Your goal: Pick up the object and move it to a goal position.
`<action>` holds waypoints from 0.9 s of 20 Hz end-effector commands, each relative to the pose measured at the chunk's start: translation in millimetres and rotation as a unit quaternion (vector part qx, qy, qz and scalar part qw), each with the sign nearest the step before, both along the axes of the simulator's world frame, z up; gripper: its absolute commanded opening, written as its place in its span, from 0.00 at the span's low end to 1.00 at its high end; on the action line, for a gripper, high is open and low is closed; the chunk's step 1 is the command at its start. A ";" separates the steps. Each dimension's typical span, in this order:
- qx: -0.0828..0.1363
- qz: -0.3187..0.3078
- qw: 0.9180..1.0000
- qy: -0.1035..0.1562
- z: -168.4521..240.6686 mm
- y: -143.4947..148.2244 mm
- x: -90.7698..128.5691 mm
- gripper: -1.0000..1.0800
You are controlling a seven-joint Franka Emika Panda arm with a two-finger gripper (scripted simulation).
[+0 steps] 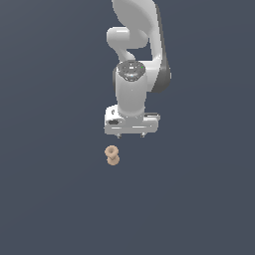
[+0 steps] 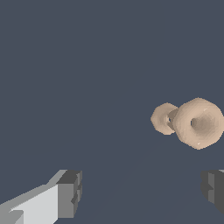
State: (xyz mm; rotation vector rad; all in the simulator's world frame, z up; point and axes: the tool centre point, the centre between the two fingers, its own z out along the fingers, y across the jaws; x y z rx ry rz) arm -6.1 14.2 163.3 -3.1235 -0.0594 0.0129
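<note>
- Gripper (image 1: 131, 135) is spread open w/ nothing between the jaws. In the wrist view you get one finger (image 2: 70, 192) at one side and the other finger (image 2: 214, 188) way across at the frame edge, just bare floor between them.
- You're looking at the white arm (image 1: 133, 60) coming down from the top of the exterior view, hand pointing straight down.
- Object (image 1: 112, 155) is the little tan lumpy bit, sitting on the dark floor (image 1: 50, 199) just below the hand in the exterior view and a touch toward that view's left. Not touching the fingers, clear gap.
- Shape-wise it's 2 ring-ish lobes stuck together. In the exterior view the long axis runs roughly up-down in the frame, one lobe above the other, upper one showing its hole toward the cam.
- Wrist view: same piece (image 2: 189, 121) w/ one big lobe facing the cam, hollow center visible, smaller lobe tucked beside it, so the long axis runs across the frame, roughly along the line between the fingers.
- It sits off to one side, closer to the far finger than the near one, not centered in the gap.
- Can't tell if it's lying flat or propped on an edge.
</note>
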 end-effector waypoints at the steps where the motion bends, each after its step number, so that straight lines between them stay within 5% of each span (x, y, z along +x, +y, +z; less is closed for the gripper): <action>1: 0.000 0.000 1.000 0.000 0.0 0.0 0.0 0.96; 18: 0.006 -0.036 0.999 -0.014 8.8 -10.3 6.7 0.96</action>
